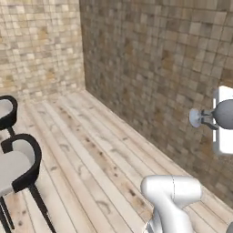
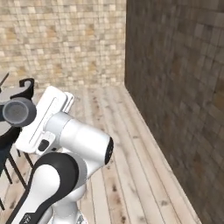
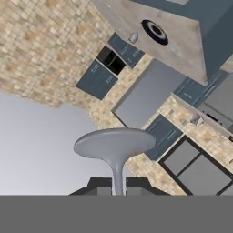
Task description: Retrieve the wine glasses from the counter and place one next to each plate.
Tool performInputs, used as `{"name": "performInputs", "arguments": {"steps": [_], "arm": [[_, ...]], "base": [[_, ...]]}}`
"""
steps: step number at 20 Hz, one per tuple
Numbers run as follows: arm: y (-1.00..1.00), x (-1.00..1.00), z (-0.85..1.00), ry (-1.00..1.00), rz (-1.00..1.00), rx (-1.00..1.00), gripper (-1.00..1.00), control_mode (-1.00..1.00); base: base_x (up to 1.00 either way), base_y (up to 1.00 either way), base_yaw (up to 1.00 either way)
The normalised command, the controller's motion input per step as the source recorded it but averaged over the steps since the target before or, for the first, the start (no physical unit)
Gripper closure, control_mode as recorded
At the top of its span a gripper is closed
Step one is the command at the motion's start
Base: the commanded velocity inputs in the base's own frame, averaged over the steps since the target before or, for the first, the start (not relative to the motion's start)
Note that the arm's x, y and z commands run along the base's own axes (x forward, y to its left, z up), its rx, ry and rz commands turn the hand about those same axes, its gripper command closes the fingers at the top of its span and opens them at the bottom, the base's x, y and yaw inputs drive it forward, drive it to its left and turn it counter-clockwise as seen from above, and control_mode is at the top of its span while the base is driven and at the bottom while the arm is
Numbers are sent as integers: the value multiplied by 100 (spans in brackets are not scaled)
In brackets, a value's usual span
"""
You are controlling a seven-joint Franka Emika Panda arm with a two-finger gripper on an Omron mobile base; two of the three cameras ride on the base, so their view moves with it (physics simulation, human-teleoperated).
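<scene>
My gripper (image 3: 117,184) is shut on the thin stem of a clear greyish wine glass (image 3: 113,143), whose flat round foot spreads just beyond the fingertips. In the left base view the glass (image 1: 196,117) lies sideways in the air at the right edge, foot pointing left, with the gripper (image 1: 212,119) behind it. From the right base view the glass (image 2: 17,111) appears end-on, ahead of the white hand. The hand view is rolled upside down. At its top it shows a dark plate (image 3: 154,31) with a white centre on a beige stone top (image 3: 182,50). The counter (image 3: 207,119) runs at the right.
A small greyish thing (image 3: 133,36) stands beside the plate, too small to identify. Black-backed stools (image 1: 20,166) stand at the left on the plank floor. A dark tiled wall (image 1: 159,68) runs close along the right of the arm.
</scene>
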Motion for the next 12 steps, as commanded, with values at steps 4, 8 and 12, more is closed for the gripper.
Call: {"name": "performInputs", "arguments": {"steps": [4, 8, 12], "arm": [[0, 0, 0, 0, 0, 0, 100, 100], [0, 0, 0, 0, 0, 0, 100, 100], [0, 0, 0, 0, 0, 0, 100, 100]], "base": [[100, -50, 57], [99, -23, 75], [92, -20, 83]]}}
